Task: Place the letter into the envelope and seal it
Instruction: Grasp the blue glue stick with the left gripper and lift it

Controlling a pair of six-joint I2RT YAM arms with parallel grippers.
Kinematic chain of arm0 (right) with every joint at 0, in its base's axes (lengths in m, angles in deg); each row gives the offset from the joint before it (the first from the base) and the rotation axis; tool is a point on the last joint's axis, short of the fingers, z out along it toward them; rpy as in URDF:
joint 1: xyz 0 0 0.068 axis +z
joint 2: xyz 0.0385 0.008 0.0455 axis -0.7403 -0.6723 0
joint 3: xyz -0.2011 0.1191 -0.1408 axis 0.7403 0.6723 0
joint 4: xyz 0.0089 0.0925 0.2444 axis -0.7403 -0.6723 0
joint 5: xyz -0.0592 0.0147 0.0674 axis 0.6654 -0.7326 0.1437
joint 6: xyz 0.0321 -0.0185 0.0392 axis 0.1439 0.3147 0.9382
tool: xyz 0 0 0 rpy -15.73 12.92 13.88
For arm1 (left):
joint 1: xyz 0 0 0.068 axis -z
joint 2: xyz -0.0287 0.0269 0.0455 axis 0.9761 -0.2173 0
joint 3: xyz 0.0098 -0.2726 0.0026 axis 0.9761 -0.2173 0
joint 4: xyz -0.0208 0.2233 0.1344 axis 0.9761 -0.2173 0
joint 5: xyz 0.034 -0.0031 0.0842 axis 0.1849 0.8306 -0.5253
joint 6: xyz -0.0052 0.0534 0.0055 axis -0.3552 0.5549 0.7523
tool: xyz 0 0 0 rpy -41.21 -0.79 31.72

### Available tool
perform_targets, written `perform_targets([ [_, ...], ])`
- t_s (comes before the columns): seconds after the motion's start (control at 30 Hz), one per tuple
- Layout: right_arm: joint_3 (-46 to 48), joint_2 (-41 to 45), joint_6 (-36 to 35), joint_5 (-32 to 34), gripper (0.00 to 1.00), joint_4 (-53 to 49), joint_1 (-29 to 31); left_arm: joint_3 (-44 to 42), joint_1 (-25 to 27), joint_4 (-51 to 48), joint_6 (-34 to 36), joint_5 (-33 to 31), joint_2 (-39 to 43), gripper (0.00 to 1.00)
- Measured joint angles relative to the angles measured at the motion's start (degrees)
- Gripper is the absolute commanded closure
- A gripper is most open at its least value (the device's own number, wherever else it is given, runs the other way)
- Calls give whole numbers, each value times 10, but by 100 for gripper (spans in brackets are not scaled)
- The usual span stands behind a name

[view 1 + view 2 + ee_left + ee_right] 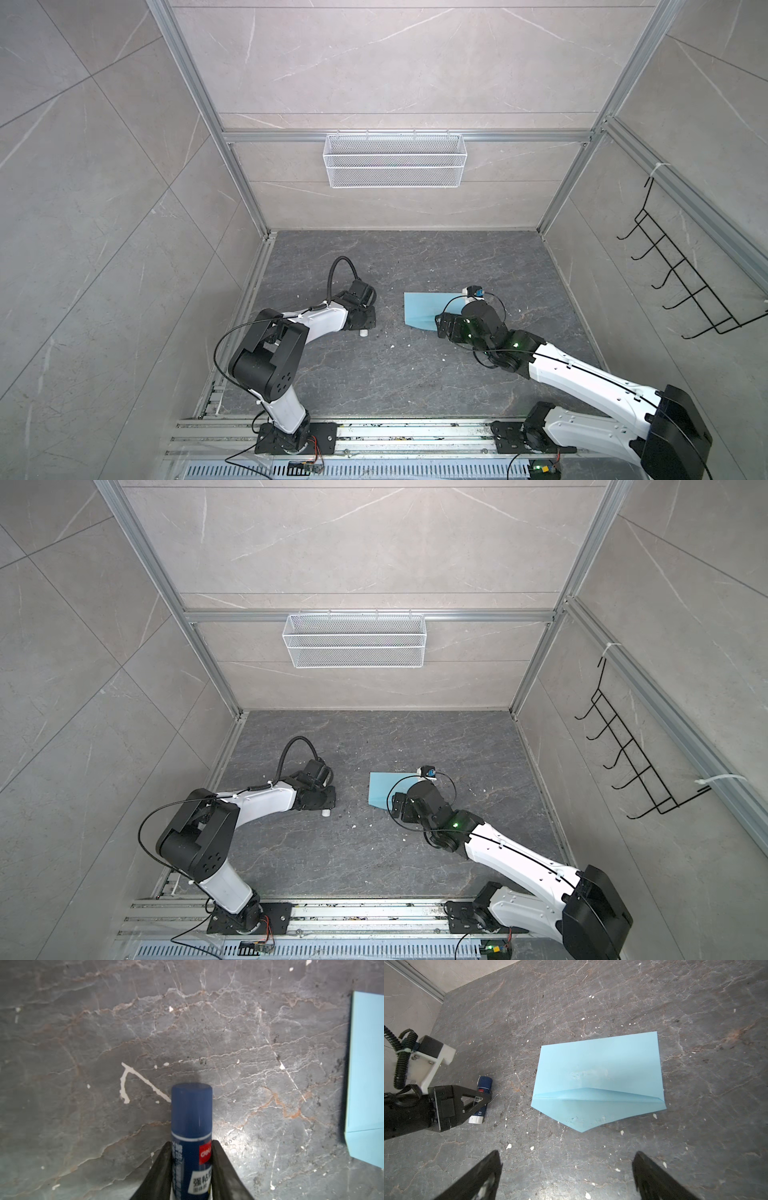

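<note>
The light blue envelope lies flat on the dark stone table, and its pointed flap is open towards my right gripper. Both top views show the envelope right of centre, partly under my right arm. The letter is out of view. My right gripper hovers open just short of the flap tip, holding nothing. My left gripper is shut on a dark blue capped glue stick that lies on the table left of the envelope. The right wrist view also shows the glue stick.
A white mesh basket hangs on the back wall. A black wire hook rack hangs on the right wall. White specks and dried glue streaks mark the table. Aluminium rails run along the front edge.
</note>
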Motion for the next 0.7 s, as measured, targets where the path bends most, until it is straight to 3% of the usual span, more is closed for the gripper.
perform_targets([
  [0.27,-2,16,-34,-16,1,-11,0,-38,19,24,16,-14,41,99],
  [0.7,-179,22,-151,-151,1,-141,0,-148,94,155,146,17,379,100],
])
